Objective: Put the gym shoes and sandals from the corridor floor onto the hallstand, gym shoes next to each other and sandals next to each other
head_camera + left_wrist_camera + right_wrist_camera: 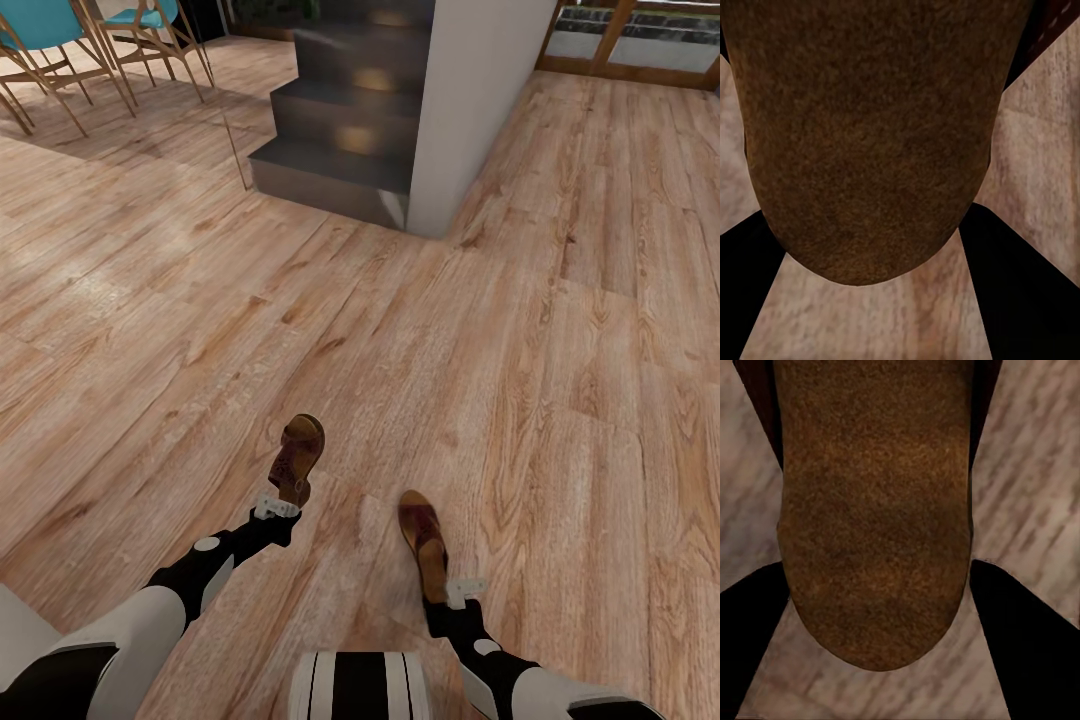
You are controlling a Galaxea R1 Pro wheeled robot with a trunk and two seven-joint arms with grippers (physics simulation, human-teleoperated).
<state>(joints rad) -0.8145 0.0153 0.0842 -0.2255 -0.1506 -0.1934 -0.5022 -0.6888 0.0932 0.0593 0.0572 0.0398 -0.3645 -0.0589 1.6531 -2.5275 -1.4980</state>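
1. Left tool (pixel 277 507), lower centre-left of the head view: closed on one sandal (pixel 298 457), held above the corridor floor (pixel 560 400).
2. Right tool (pixel 462 590), lower centre-right: closed on the other sandal (pixel 423 543).
3. Dark stairs (pixel 350 120): upper centre.

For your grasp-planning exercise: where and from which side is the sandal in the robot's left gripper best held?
Judging by the current grip, the heel end. The left gripper meets the left sandal from behind its heel, fingers either side of the rounded tan footbed; the flat, narrow sole suits a two-finger pinch, and the strapped toe end points away.
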